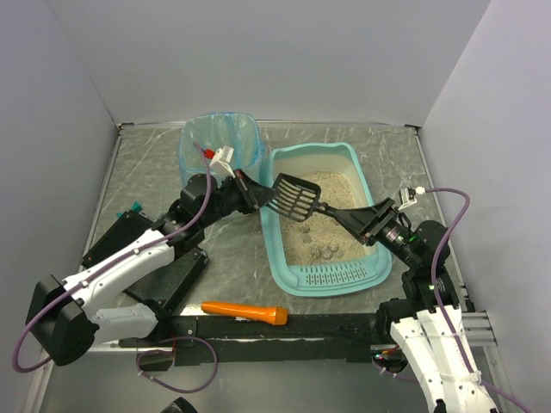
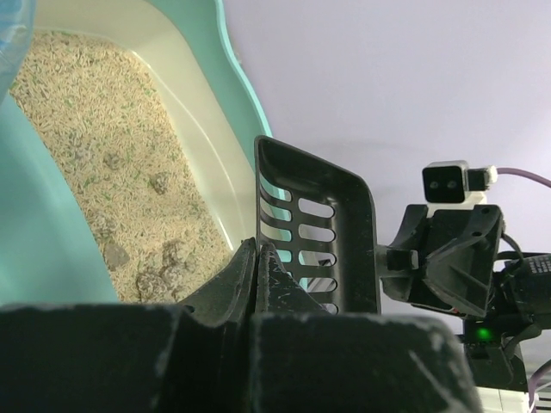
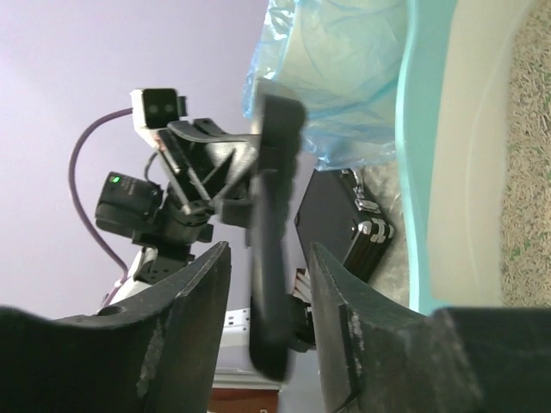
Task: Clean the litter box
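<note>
Near edge: orange stick [image 1: 245,311] lying flat. Near-left corner: black case [image 1: 176,274] under the left arm. Litter box [image 1: 320,225] right of centre, slotted lip toward the near edge. Scoop [image 1: 298,197] held over it: right gripper [image 1: 360,215] jaws astride the handle, slim gaps visible; left gripper [image 1: 261,196] pinched narrow on the head's rim. Far edge: blue-bagged bin [image 1: 219,142].

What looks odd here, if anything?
The black scoop hangs empty over the litter box, pinched by its blade edge in the left gripper, while the open right gripper straddles its handle. Nothing looks spilled.
</note>
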{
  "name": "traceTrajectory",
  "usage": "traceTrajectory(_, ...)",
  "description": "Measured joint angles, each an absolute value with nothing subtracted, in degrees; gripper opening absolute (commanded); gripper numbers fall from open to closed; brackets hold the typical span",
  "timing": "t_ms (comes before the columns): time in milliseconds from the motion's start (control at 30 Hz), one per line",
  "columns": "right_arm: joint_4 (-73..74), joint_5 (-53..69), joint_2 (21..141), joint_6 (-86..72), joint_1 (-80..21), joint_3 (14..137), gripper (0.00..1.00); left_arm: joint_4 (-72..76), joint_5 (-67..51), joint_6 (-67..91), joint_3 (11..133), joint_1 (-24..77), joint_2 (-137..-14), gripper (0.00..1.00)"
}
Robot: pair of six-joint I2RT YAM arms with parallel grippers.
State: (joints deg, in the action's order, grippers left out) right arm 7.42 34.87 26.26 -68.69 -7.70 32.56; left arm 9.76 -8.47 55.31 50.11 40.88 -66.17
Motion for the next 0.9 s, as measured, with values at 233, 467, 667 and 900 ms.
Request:
traceTrajectory(233, 7.03, 34.70, 26.24, -68.73, -7.70, 32.56, 0.14, 9.76, -9.19, 55.27, 50.11, 40.82, -67.09, 0.01)
traceTrajectory(467, 9.63, 34.02, 26.59, -66.13, -7.73, 33.21, 0.00, 8.34, -9.26, 54.06, 50.48, 40.73, -67.66, 0.88)
traceTrajectory(667, 28.77, 21.39, 26.70, -55.61, -7.73, 41.56, 0.00, -1.10, -8.01, 48.82, 55.29, 40.73, -69.04, 0.99)
traceTrajectory(900, 46.39, 7.18, 34.79, -44.60, -7.73, 51.99, 0.00, -15.40, 1.04, 43.90, 61.01, 43.83, -70.41, 0.99)
